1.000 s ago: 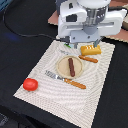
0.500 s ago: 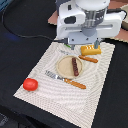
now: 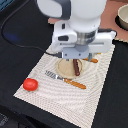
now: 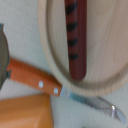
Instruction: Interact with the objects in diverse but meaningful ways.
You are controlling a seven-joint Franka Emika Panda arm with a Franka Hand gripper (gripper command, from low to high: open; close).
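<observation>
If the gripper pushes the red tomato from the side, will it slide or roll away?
The red tomato looks round and smooth, so it would probably roll rather than slide. It lies near the edge of the striped mat, so a push could send it off onto the black table. It likely stays rigid.

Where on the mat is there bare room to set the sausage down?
Bare mat lies between the tomato and the fork, toward the near edge. It is crowded around the plate: the sausage lies on it, cutlery borders it and the arm hangs over it.
</observation>
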